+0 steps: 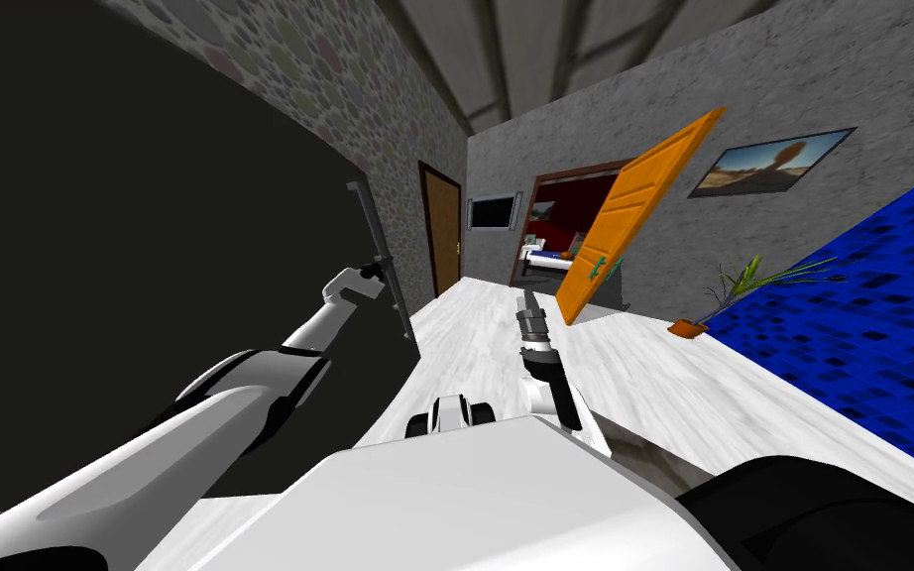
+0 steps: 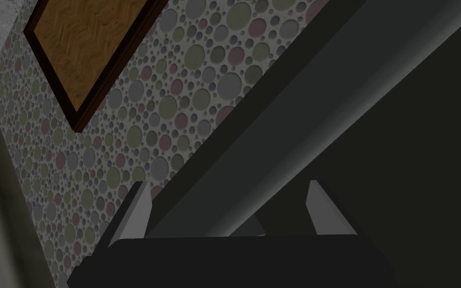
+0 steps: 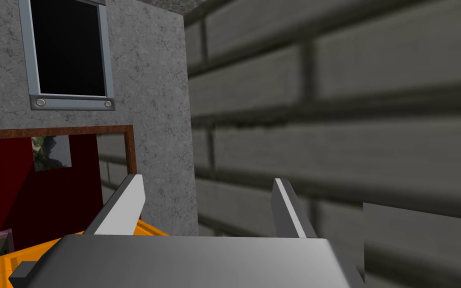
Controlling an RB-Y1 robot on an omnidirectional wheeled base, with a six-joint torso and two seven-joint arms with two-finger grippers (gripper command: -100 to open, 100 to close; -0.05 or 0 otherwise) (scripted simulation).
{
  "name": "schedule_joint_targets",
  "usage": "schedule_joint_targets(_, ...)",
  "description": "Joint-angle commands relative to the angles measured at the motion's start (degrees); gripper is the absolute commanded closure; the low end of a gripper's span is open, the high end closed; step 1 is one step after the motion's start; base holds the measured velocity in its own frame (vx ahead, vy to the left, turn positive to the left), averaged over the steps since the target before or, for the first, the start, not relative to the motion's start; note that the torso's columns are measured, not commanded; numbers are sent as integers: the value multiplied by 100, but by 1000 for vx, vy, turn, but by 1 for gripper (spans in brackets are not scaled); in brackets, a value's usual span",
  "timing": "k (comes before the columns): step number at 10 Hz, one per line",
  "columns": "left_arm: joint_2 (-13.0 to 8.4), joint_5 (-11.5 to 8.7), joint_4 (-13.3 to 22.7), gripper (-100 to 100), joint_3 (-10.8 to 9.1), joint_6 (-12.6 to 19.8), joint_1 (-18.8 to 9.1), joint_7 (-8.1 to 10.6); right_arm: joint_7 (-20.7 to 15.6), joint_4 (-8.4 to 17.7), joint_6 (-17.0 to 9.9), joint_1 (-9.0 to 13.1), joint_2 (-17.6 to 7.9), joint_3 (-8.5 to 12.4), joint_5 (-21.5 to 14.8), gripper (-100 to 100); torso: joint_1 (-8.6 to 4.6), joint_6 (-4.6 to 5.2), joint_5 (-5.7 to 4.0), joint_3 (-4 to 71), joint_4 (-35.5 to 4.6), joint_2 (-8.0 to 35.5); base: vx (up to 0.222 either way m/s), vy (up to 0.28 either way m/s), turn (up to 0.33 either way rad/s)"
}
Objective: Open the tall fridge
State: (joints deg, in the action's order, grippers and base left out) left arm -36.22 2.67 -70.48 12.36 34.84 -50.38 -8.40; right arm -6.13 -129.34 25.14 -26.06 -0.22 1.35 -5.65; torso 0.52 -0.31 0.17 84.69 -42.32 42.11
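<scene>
I read my left gripper (image 2: 227, 183) as wide open. Its fingers stand one on each side of the long, dark grey bar handle (image 2: 269, 135), with nothing clamped, and the bar lies between them close to the gripper body. My hand is about halfway along the bar. The handle runs along the free edge of the tall, matt black fridge door (image 1: 148, 248), whose flat face spreads away from the handle towards my left shoulder. My right gripper (image 1: 527, 300) is also spread wide and empty, held in open air well apart from the handle on the side away from the door.

I judge the bar to be rigid and smooth. It should give a sound hold once gripped, though thin blades may slide along it. A door this tall is likely heavy, with a seal to break, so a steady pull is advisable.

Far beyond the handle an orange panelled door (image 1: 633, 213) stands open. I find no brand, label or legible writing.
</scene>
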Motion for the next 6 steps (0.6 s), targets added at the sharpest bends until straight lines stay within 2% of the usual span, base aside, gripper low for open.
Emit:
schedule_joint_targets(1, -314, -60, -220, -100, -86, -19, 289, 71, 0, 0, 0, 0, 0, 0, 0, 0, 9, -11, 5, 6, 5, -7, 30, -42, 7)
schedule_joint_targets(2, -526, -274, -643, -100, -231, 13, 611, 188, 0, 0, 0, 0, 0, 0, 0, 0, 22, -16, 8, 3, 4, -1, 66, -61, -63)
schedule_joint_targets(3, -673, -274, -699, -100, -231, 13, 750, 188, 0, 0, 0, 0, 0, 0, 0, 0, 19, -19, 8, 3, 1, -5, 66, -71, -34)
schedule_joint_targets(4, -730, -274, -699, -100, -231, 13, 750, 188, 0, 0, 0, 0, 0, 0, 0, 0, 29, -22, 8, 16, 2, -19, 26, -42, -2)
schedule_joint_targets(5, -907, -489, -1017, -100, -375, 45, 1029, 306, 0, 0, 0, 0, 0, 0, 0, 0, 46, -28, 8, 13, -4, -15, 64, -65, -61)
schedule_joint_targets(6, -1042, -489, -1178, -100, -375, 45, 1182, 306, 0, 0, 0, 0, 0, 0, 0, 0, 39, -27, 8, 15, -6, -21, 85, -67, -24)
